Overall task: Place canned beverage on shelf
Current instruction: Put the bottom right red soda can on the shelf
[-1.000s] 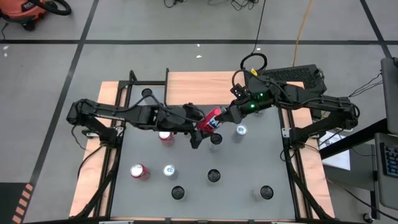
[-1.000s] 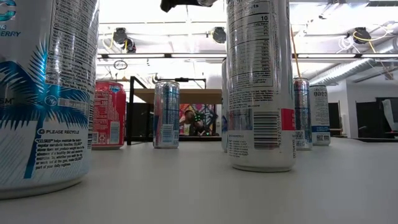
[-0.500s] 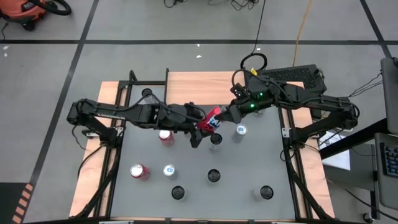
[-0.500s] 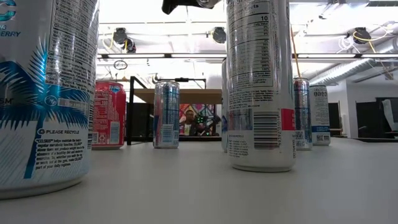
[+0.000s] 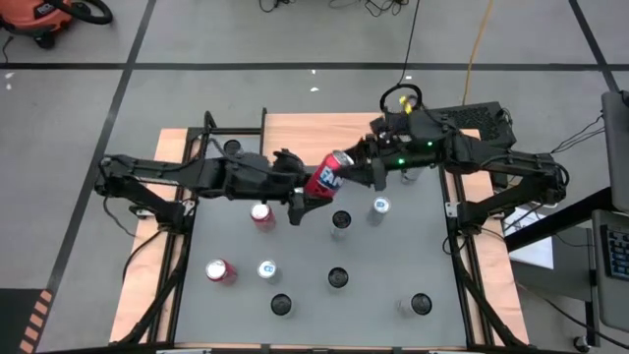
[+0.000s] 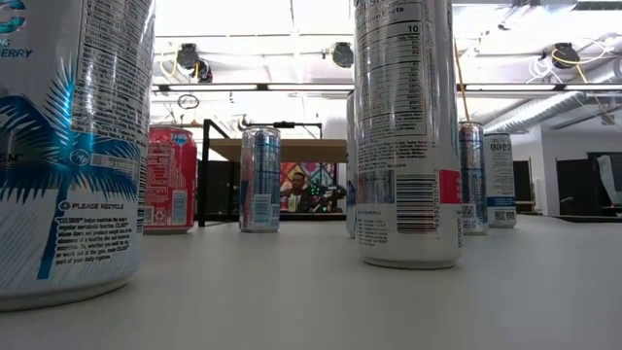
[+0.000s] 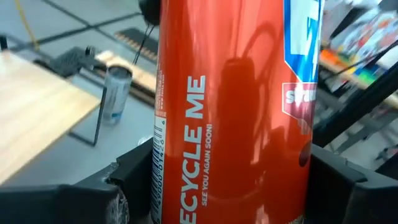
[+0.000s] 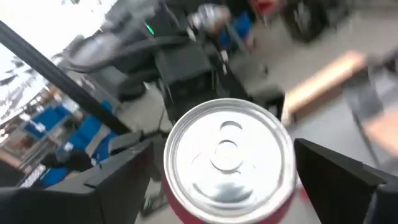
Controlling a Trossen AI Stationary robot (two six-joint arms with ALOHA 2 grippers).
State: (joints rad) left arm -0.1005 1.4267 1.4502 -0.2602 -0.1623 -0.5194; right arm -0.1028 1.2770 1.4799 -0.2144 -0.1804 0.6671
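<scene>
A red can (image 5: 326, 175) is held in the air over the table's middle, tilted, its silver top (image 8: 227, 152) toward the far right. My left gripper (image 5: 300, 200) is shut on it from the left. My right gripper (image 5: 362, 165) is open, its fingers standing on either side of the can's top end. The shelf's light-brown wooden top (image 5: 314, 133) lies just beyond them at the far edge; it also shows in the low view (image 6: 292, 149) and the left wrist view (image 7: 37, 112). Neither gripper shows in the low view. My left gripper pinches the red can's side wall (image 7: 186, 186) between its two fingers (image 7: 118, 193), toward the can's lower end. The fingers come from the table's left and lie across the can. The can is lifted clear and tilted. My right gripper's fingers (image 8: 118, 183) flank the can's top rim; I cannot tell whether they touch it.
Several cans stand on the grey table: a red one (image 5: 262, 213) under the left arm, a red one (image 5: 219, 270) and a blue-topped one (image 5: 267, 268) nearer, others at the middle (image 5: 341, 218) and right (image 5: 378, 206). A silver can (image 7: 117, 93) stands by the shelf.
Both grippers have gone up and toward the table's far edge with the red can between them. The can has tipped so that its silver top points to the far right. The dark gripper part at the low view's top has left that view.
</scene>
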